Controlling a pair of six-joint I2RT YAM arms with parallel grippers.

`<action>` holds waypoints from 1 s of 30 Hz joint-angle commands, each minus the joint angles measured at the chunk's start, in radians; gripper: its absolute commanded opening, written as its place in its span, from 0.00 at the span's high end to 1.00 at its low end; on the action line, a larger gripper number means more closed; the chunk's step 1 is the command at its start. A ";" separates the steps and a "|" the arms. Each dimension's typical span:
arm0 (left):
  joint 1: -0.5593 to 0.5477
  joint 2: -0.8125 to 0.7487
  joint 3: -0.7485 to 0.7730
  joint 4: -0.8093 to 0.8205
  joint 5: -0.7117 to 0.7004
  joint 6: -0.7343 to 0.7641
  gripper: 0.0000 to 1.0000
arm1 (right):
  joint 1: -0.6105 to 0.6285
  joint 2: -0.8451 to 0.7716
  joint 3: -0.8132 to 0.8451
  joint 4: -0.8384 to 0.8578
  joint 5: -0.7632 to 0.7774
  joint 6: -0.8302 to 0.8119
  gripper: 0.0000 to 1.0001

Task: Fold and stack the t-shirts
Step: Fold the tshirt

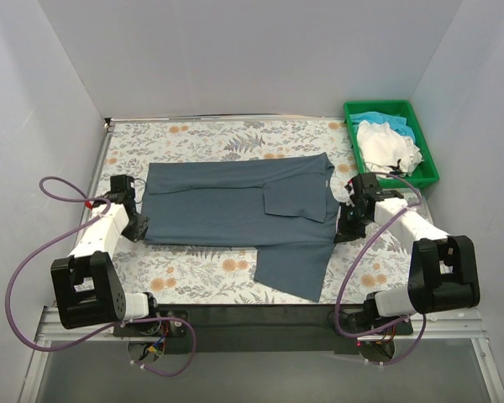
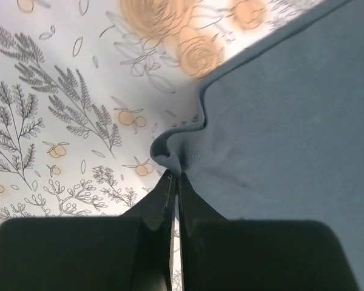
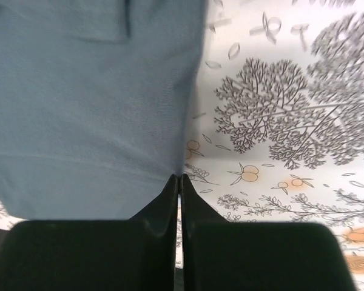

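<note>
**Both grippers pinch the grey shirt, ready for a fold**

The left gripper [image 2: 175,176] has its jaws pressed together on the edge of the grey shirt [image 1: 235,206]. A small pucker of cloth rises just at the tips, so the grip is real. The right gripper [image 3: 180,177] also has its jaws closed, with the shirt's edge running straight into the tips. It seems to hold the cloth, though only a thin bit of it.

The shirt lies spread sideways across the middle of the table [image 1: 193,273], between the two grippers, each at one end of it. One sleeve is already turned in on top, and one flap sticks out toward the near edge.

The white shirt [image 1: 388,144] and the turquoise shirt [image 1: 371,119] lie crumpled in the green tray [image 1: 428,172] at the far right, not yet touched.

I judge that the folding of the first shirt is in hand, and the task is at an early stage. The next move calls for both arms to lift together, at equal height, and carry the held edge over the shirt. If the right grip is too thin, the cloth can slip out and the fold goes skew.
</note>
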 commanded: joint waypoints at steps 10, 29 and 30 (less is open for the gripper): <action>0.006 0.140 0.246 -0.014 0.001 0.110 1.00 | -0.031 0.178 0.451 -0.220 -0.047 -0.118 0.99; 0.006 0.363 0.404 0.046 0.054 0.150 1.00 | -0.031 0.412 0.704 -0.245 -0.028 -0.128 0.99; 0.006 0.369 0.407 0.048 0.054 0.150 1.00 | -0.030 0.416 0.710 -0.243 -0.027 -0.128 0.99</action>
